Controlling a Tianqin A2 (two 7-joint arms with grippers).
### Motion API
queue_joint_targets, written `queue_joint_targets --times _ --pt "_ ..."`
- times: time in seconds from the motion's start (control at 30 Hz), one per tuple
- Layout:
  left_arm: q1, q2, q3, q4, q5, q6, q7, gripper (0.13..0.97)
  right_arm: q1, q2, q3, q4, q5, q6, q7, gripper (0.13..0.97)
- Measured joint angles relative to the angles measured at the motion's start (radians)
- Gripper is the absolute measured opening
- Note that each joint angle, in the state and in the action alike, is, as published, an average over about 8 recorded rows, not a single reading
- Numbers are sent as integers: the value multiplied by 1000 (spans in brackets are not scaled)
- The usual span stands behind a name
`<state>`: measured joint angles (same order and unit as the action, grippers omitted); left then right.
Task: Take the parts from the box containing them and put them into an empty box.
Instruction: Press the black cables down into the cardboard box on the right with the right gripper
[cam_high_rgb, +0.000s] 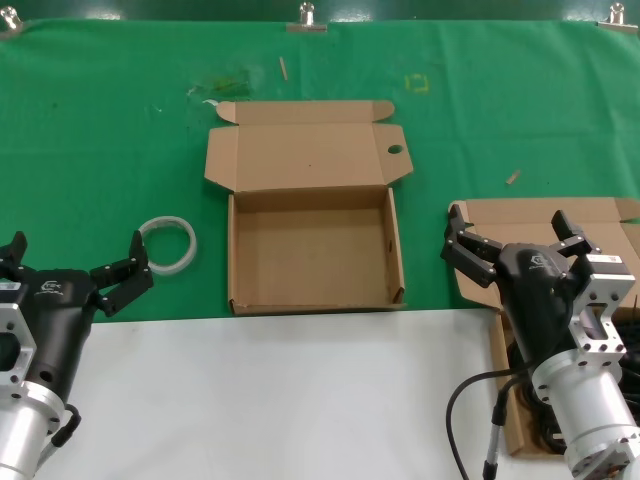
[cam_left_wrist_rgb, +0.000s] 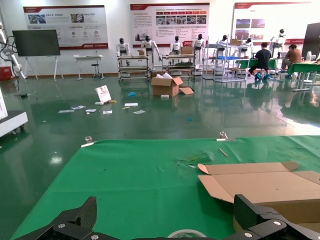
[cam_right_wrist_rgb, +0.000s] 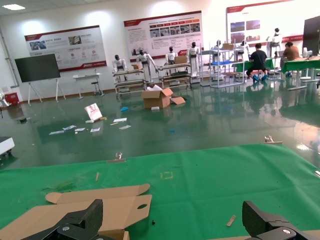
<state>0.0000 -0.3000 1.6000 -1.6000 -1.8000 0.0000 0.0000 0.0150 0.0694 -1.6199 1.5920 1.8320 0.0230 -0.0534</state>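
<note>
The empty box (cam_high_rgb: 315, 250) stands open at the middle of the green mat; its raised lid (cam_high_rgb: 305, 150) has a small round hole near the right corner. The box with the parts (cam_high_rgb: 535, 215) is at the right, mostly hidden under my right arm. Only a bit of the black cables (cam_high_rgb: 522, 385) shows in it. My right gripper (cam_high_rgb: 515, 238) is open and empty over that box's lid. My left gripper (cam_high_rgb: 75, 262) is open and empty at the left, next to the white ring (cam_high_rgb: 168, 243). The right wrist view shows the right gripper (cam_right_wrist_rgb: 172, 217) open and the holed lid (cam_right_wrist_rgb: 90, 210).
The white translucent ring also shows in the left wrist view (cam_left_wrist_rgb: 186, 233), between the open left gripper's (cam_left_wrist_rgb: 165, 215) fingers. Small wood scraps (cam_high_rgb: 512, 177) lie on the mat. A white surface (cam_high_rgb: 300, 400) covers the near part of the table. Clips (cam_high_rgb: 306, 18) hold the mat's far edge.
</note>
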Motion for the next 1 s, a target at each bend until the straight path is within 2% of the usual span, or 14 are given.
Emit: queue_joint_targets --times 0.6,0.73,1.0 --pt "0 0 0 0 0 0 0 965 1 0 -11 -1 8 18 -12 966" --pt "0 0 0 0 0 0 0 965 1 0 -55 -4 49 93 -71 966" --pt "0 0 0 0 0 0 0 965 -8 -1 -144 11 173 260 -266 966"
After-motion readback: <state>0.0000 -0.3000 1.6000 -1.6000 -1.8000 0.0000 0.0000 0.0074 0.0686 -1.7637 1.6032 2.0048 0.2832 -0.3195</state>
